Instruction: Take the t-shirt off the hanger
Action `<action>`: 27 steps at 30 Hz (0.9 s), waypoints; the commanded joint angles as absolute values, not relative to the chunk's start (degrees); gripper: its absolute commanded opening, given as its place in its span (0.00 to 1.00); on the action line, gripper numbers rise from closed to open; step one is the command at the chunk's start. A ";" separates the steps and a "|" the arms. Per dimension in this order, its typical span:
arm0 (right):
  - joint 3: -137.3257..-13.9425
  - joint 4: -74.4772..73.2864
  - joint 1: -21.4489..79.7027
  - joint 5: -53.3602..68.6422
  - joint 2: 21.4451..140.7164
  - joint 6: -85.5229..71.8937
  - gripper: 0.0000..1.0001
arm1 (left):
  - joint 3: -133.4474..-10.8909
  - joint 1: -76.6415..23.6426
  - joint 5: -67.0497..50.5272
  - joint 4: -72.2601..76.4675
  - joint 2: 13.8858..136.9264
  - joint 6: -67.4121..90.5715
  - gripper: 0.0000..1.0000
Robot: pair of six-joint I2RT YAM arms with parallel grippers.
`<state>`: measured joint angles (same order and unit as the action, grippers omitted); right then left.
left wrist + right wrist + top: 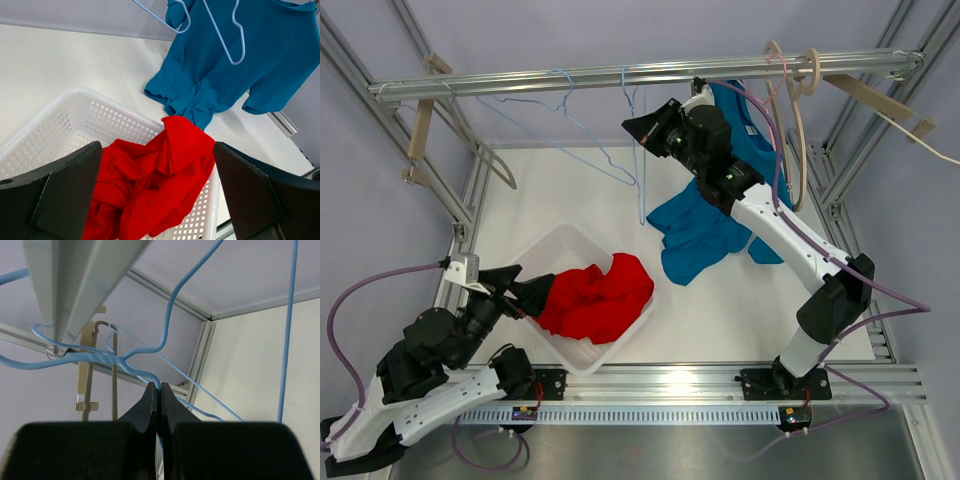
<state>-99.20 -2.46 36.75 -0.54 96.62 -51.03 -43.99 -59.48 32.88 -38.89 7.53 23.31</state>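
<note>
A teal t-shirt [695, 235] hangs behind my right arm, its lower part bunched on the white table; what holds its top is hidden. It also shows in the left wrist view [225, 85]. My right gripper [632, 128] [159, 387] is raised by the rail and shut on a light blue wire hanger [172, 310] [641, 170] that hangs bare beside the t-shirt. My left gripper [542, 292] [157, 147] is open, its jaws wide apart over a red t-shirt [600, 295] [160, 185] in a white basket [555, 245] [85, 100].
A metal rail [520, 84] crosses the back, carrying another blue wire hanger [560, 100] and wooden hangers at the left [420, 140] and right [800, 120]. Aluminium frame posts stand at both sides. A blue hanger [227, 50] dangles in front of the teal t-shirt.
</note>
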 commanded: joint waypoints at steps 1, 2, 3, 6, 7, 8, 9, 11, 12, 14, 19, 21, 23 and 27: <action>-96.43 -1.50 37.00 -1.76 95.19 -51.77 0.00 | -43.95 -59.24 31.64 -36.39 6.50 22.24 0.99; -95.89 -1.23 37.00 -1.76 95.10 -51.94 0.00 | -44.03 -59.24 31.64 -36.39 6.59 22.24 0.99; -95.45 -0.97 37.00 -1.58 94.92 -52.03 0.00 | -43.95 -59.24 31.64 -36.39 6.59 22.24 0.99; -95.62 -1.57 37.00 -2.10 94.92 -51.86 0.00 | -43.95 -59.24 31.64 -36.30 6.85 22.24 0.99; -97.19 -2.28 37.00 -2.20 95.36 -51.07 0.00 | -43.95 -59.24 31.64 -36.39 6.94 22.24 0.99; -98.08 -2.98 36.91 -2.11 95.54 -50.63 0.00 | -44.03 -59.15 31.64 -36.39 6.94 22.24 0.99; -98.87 -4.29 37.00 -1.94 95.71 -50.36 0.00 | -43.95 -59.15 31.64 -36.39 6.86 22.24 0.99; -99.32 -4.75 37.00 -1.58 95.71 -50.10 0.01 | -44.03 -59.06 31.73 -36.30 6.77 22.24 0.99; -98.97 -4.75 37.00 -1.41 95.54 -50.10 0.09 | -44.03 -59.06 31.73 -36.30 6.77 22.24 0.99; -97.65 -4.83 37.00 -1.23 94.14 -49.49 0.26 | -44.03 -59.06 31.73 -36.39 6.85 22.24 0.99; -93.71 -9.30 37.00 -0.70 86.43 -42.29 0.70 | -43.95 -58.97 31.55 -36.39 6.77 22.24 0.99; -92.38 -13.16 37.00 -1.32 83.42 -36.86 0.76 | -44.03 -58.97 31.46 -36.39 6.77 22.24 0.99; -90.88 -18.42 36.74 -1.32 78.25 -30.80 0.77 | -44.03 -58.97 31.29 -36.39 6.85 22.24 0.99; -89.30 -25.82 35.43 -2.89 72.36 -22.88 0.70 | -44.03 -58.89 31.11 -36.30 7.03 22.41 0.99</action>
<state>-90.00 -19.22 36.53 -0.89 78.24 -33.19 -43.99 -59.11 32.62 -38.89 7.44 23.31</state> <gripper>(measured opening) 0.725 0.988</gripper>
